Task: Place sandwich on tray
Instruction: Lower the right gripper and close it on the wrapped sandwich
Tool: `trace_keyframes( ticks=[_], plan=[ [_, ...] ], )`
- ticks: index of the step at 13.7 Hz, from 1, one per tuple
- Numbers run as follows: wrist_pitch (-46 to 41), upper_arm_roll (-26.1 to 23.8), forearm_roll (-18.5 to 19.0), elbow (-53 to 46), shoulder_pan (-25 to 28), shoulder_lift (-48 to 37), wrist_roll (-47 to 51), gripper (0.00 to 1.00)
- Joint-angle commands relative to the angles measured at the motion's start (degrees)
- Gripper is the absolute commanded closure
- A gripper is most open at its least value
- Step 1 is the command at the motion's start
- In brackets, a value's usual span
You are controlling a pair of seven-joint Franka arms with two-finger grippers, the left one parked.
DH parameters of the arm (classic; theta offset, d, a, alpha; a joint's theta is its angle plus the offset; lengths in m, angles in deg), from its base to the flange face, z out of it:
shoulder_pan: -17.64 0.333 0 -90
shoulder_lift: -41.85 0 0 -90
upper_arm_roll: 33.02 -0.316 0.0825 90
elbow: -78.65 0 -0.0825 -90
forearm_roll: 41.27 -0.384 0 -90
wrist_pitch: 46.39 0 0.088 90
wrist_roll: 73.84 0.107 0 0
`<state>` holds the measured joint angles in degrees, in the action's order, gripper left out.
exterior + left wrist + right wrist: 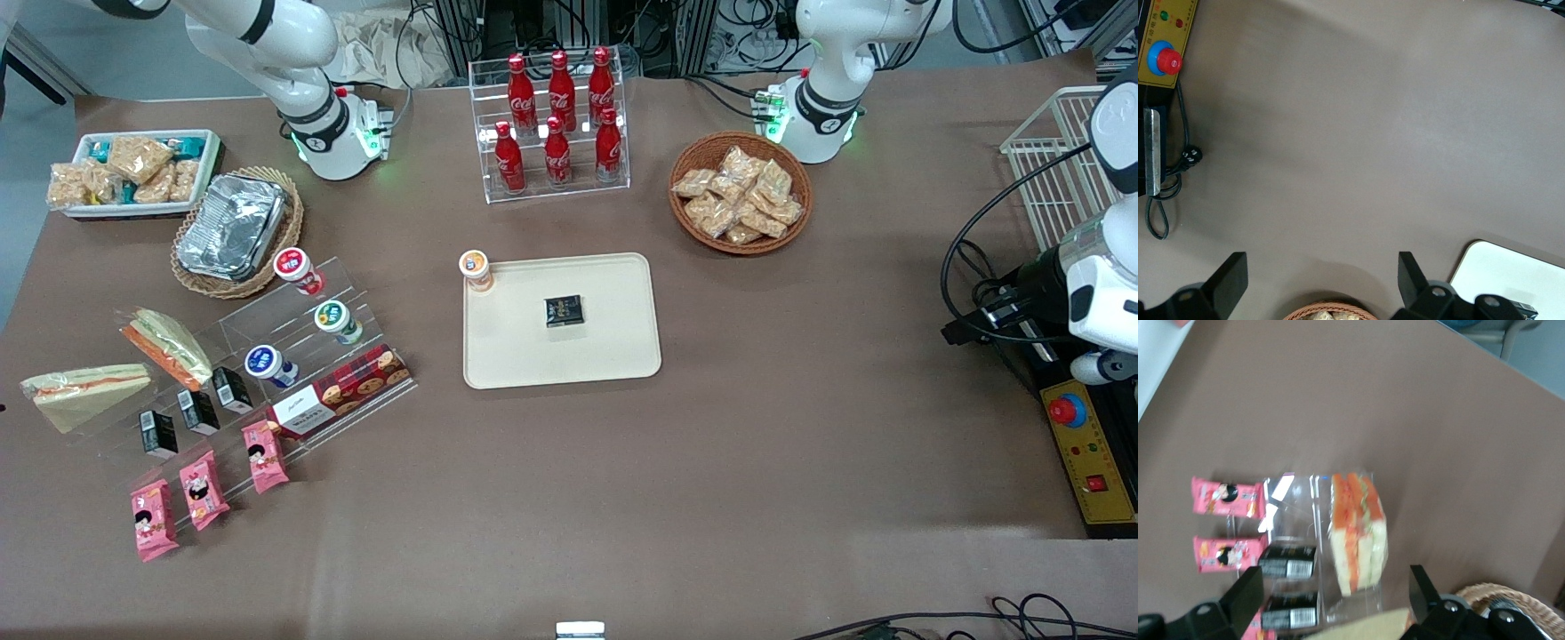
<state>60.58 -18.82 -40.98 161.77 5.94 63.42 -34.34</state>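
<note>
While the tray (613, 356) sits at mid-table, the sandwich (84, 391) lies well apart from it, on the clear stand (293, 356) toward the working arm's end of the table. It rests on its side. Just beside it, a little farther from the front camera, leans the orange-edged wedge (167, 345). Three black boxes (197, 411) stand in a row near both, and three pink packets (203, 489) lie nearer to the camera than the boxes.

The gripper (1333, 587) is out of the front view. The wrist view shows it hovering high above the stand, fingers (1248, 590) spread wide and holding nothing. Far beneath the gap between them lies a wrapped wedge (1358, 533) of white bread with orange-red filling. It is the sandwich, not its neighbour. The boxes and packets show beside it, and a wicker rim (1511, 597) shows past one finger.

On the tray lie a small black packet (563, 311) near the middle and an orange-lidded cup (476, 269) at one corner. The rest of its surface is bare.

Three more cups (331, 320) and a red biscuit box (342, 391) share the stand. Farther from the camera sit a foil container (233, 227) in its basket, a white bin (133, 173) of snacks, a rack of cola bottles (558, 120) and a snack basket (740, 191).
</note>
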Motion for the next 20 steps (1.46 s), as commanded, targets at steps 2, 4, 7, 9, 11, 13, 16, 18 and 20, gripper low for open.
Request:
trace_keyframes(
  ticks=[2, 4, 7, 9, 11, 13, 16, 18, 20],
  plan=[
    [3.8, -0.1, -4.3, -0.1, -1.5, 3.4, -0.3, 0.03],
    [5.2, -0.2, -4.4, 0.0, -1.4, 4.3, -0.3, 0.03],
    [5.1, -0.2, -4.5, 1.1, -1.3, 4.5, -0.3, 0.03],
    [4.7, -0.2, -4.4, 2.2, -1.2, 4.4, -0.3, 0.03],
    [4.7, -0.2, -4.4, 3.2, -1.4, 4.3, -0.4, 0.03],
    [5.2, -0.2, -4.4, 3.7, -1.5, 4.3, -0.5, 0.03],
    [7.1, -0.2, -4.4, 5.2, -1.5, 4.4, -2.0, 0.07],
    [8.2, -0.3, -4.4, 6.4, -1.4, 4.4, -3.6, 0.59],
    [8.3, -0.3, -4.4, 6.4, -1.4, 4.7, -3.6, 0.63]
  ],
)
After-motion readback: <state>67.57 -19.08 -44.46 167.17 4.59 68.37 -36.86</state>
